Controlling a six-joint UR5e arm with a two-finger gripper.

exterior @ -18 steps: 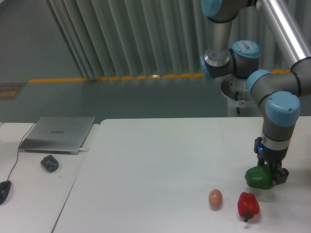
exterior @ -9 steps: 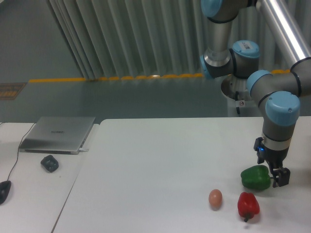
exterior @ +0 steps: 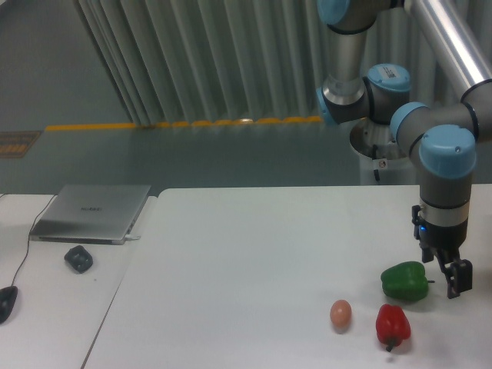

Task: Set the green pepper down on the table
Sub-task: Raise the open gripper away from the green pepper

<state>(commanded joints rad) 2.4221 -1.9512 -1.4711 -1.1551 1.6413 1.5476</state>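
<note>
Green pepper: I log it resting on the table near the right edge, just above the red pepper and right of the egg, unmoved since half a second ago. Gripper: fingers parted and empty; I note it has drawn off rightward, now just beside the pepper and clear of it.

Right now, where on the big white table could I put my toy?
The table is bare from its left edge across to the egg. The right front is crowded: egg, red pepper, green pepper and the gripper.
</note>
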